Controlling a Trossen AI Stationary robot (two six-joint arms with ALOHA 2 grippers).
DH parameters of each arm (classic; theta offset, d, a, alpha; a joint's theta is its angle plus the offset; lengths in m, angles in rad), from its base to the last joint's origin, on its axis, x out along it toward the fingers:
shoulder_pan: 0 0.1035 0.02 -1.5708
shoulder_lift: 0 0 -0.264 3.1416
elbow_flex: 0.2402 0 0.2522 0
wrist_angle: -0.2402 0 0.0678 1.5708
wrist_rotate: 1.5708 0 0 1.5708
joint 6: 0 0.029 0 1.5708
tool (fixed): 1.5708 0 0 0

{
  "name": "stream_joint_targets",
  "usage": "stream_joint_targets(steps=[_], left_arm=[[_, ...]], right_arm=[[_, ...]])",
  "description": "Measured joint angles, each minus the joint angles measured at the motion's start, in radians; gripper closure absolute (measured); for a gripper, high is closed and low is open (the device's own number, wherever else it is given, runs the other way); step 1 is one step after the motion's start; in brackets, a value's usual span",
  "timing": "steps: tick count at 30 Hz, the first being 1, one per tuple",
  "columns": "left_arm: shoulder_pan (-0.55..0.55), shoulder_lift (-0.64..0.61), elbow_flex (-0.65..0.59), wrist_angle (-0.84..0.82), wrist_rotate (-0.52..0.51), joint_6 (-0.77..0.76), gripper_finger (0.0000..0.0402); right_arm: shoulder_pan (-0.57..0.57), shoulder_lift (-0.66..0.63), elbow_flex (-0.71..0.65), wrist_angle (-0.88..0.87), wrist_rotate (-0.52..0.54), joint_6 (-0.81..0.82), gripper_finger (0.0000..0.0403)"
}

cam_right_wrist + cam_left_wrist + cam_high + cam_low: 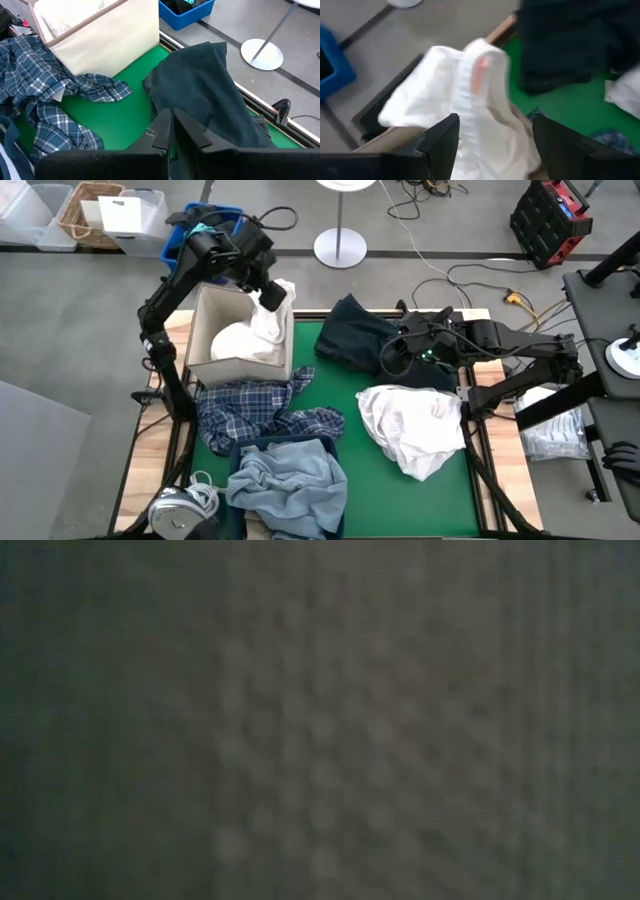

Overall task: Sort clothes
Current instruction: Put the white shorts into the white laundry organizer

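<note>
A white shirt (275, 308) lies over the far right corner of a beige box (205, 345), which holds more white clothes (235, 342). My left gripper (265, 292) stands open above it, with the cloth (465, 85) between its fingers. A blue-white plaid shirt (265, 415) and another white shirt (415, 425) lie on the green mat. Light blue denim (285, 485) fills a dark bin. A dark navy piece (210, 85) lies at the mat's far side, and my right gripper (388, 358) is shut at its near edge (172, 117). My left gripper has its fingers (442, 142) wide apart on either side of the white shirt's bunched folds (480, 115), coming from above. I cannot tell whether they touch the cloth. My right gripper has its shut fingertips (162, 125) over the navy piece's edge; touching or not, I cannot tell.
A blue crate (185, 240), a wicker basket (85, 215) and clear bins stand on the floor beyond the table's far left. A small table's round base (340, 248) sits behind the far edge. The low view is covered by dark woven cloth (320, 720).
</note>
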Motion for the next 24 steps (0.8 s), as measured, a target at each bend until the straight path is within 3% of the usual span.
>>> stream_joint_targets(steps=[6, 10, 14, 19, 24], left_arm=[[0.039, -0.062, 0.000, 0.000, -0.130, 0.014, 0.0178], [0.056, -0.093, -0.008, 0.003, -0.066, 0.034, 0.0178], [0.082, -0.103, -0.033, 0.053, -0.093, 0.055, 0.0178], [0.072, -0.049, -0.075, 0.085, 0.063, 0.094, 0.0186], [0.062, 0.008, -0.101, 0.083, -0.019, 0.093, 0.0195]], right_arm=[[0.000, 0.000, 0.000, 0.000, 0.000, -0.010, 0.0390], [0.000, 0.000, 0.000, 0.000, 0.000, -0.024, 0.0390], [0.000, 0.000, 0.000, 0.001, 0.007, -0.033, 0.0390], [0.000, 0.000, 0.000, 0.009, 0.008, -0.058, 0.0390], [0.000, 0.000, 0.000, 0.009, 0.009, -0.058, 0.0390]])
